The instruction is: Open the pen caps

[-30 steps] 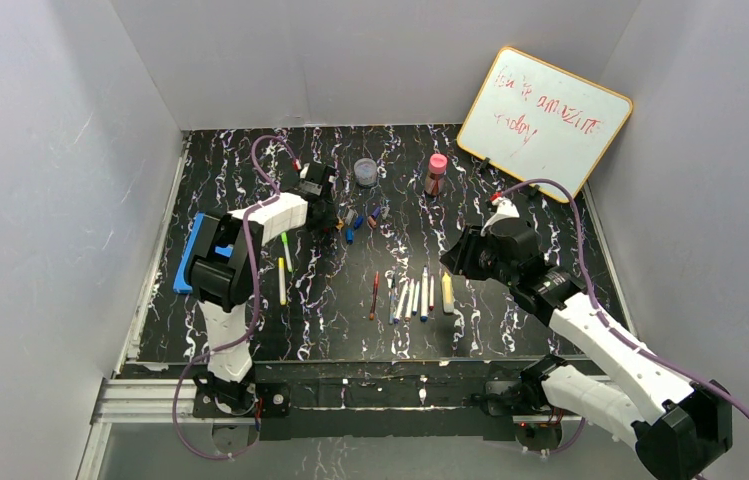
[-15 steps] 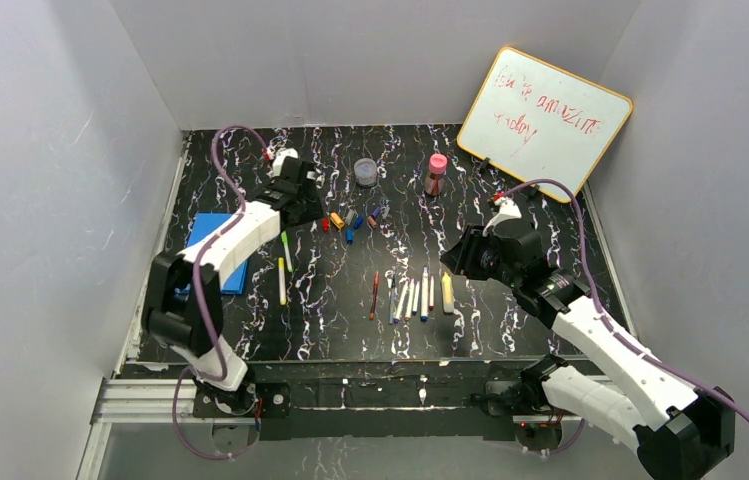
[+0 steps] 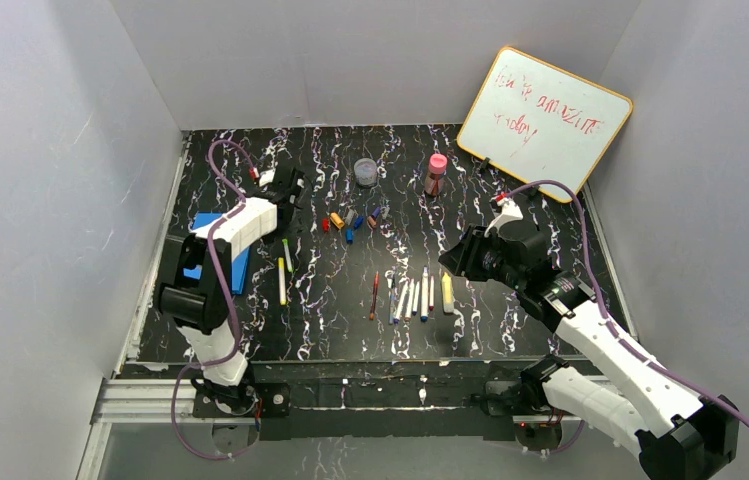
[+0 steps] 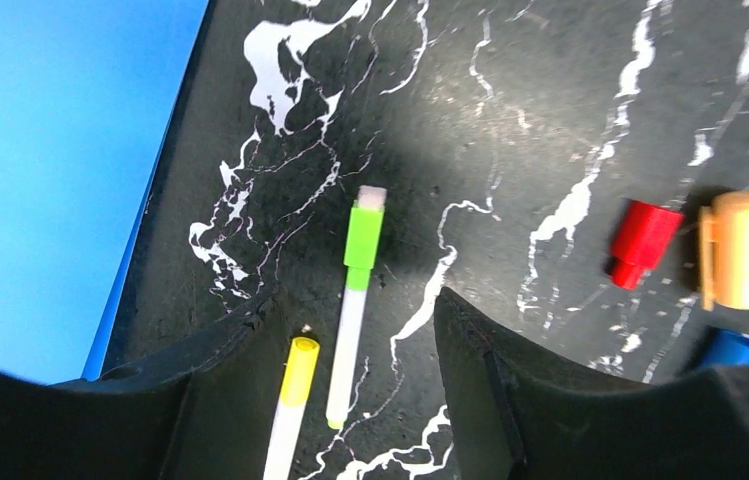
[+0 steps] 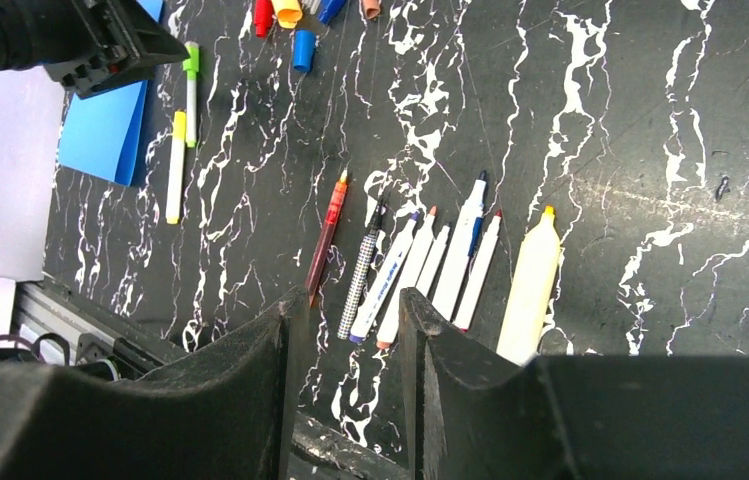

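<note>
the left pincer [image 4: 350, 335] hangs open and empty over a green-capped pen [image 4: 355, 290] near the left edge of the surface [image 3: 330, 320], likely the next to grip and uncap, while the right pincer [image 5: 350, 310], also open and empty, hovers above uncapped pens [image 5: 420, 265] toward the near edge.

even bright light, sharp focus
</note>
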Controlling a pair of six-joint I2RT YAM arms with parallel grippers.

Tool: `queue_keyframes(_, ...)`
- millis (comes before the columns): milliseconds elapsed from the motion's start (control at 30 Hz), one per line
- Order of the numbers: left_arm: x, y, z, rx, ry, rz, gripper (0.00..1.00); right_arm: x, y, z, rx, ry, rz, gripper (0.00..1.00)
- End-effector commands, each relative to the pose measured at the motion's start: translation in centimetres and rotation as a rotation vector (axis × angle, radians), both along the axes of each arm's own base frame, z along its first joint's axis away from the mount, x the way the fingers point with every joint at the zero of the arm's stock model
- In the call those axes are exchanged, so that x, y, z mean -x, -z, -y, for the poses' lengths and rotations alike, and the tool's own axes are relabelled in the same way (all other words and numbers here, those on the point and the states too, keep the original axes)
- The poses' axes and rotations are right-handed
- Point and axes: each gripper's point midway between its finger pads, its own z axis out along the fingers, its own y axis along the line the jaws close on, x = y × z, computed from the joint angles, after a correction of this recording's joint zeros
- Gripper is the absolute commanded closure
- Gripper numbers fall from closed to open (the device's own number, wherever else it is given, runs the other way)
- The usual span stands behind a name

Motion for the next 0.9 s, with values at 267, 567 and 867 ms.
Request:
queue_keyframes(267,-1.1,1.8,-0.6,0.051,-0.020,-0.074,0.49,0.5,-0.5,-0.4,-0.027,-0.028,0.004,0.53)
queue_keyframes(567,-1.4,3.6,-0.6,0.108,-0.035,-0.108,0.57,0.4,-0.5,-0.4,-0.024,-0.022,0.006,0.54)
queue_keyframes(867,-0.7,4.4,-1.1,0.115,-0.037,-0.124,0.67,0.2,-0.8,0.0,-0.020,-0.003,0.020,0.54)
